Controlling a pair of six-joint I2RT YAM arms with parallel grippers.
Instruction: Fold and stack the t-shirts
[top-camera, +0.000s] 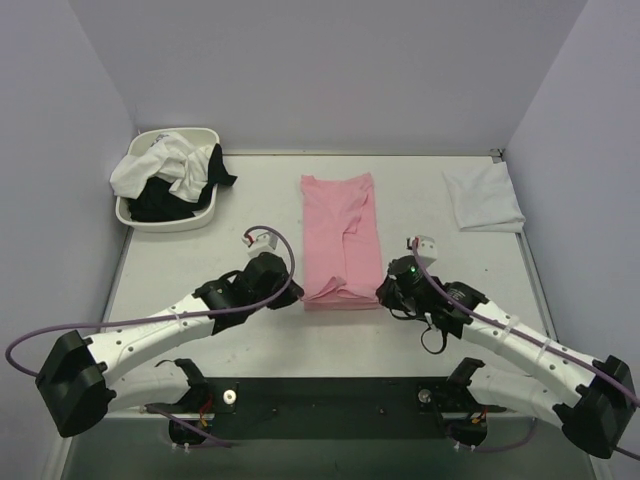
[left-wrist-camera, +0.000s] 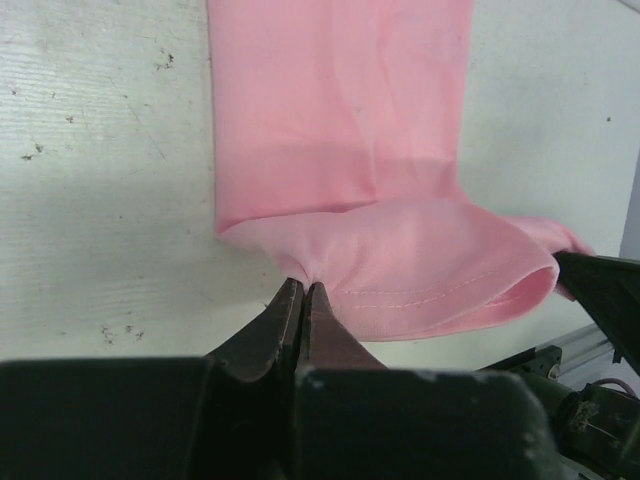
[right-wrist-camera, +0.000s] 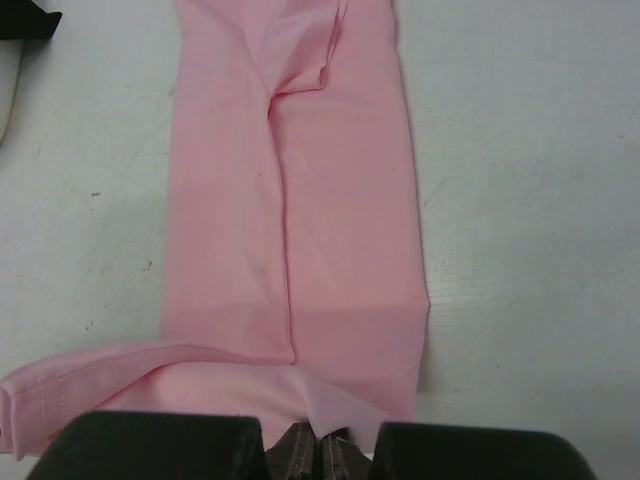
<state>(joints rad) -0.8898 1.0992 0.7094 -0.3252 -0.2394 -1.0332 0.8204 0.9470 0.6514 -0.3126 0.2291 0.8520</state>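
Soft light-pink cotton t-shirt, folded into a long strip, lying mid bench. Near hem corners pinched tight in left fingers and right fingers. Likely limp, light, prone to sag; best gripped at corners.

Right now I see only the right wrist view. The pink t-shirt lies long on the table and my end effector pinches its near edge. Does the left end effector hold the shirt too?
Observer: Yes. In the left wrist view the left end effector is shut on the near hem of the pink t-shirt, at its left corner.
Operator: Good. Before I fold, is a finished shirt already lying somewhere?
Observer: One folded white t-shirt lies at the far right of the table, apart from the pink one.
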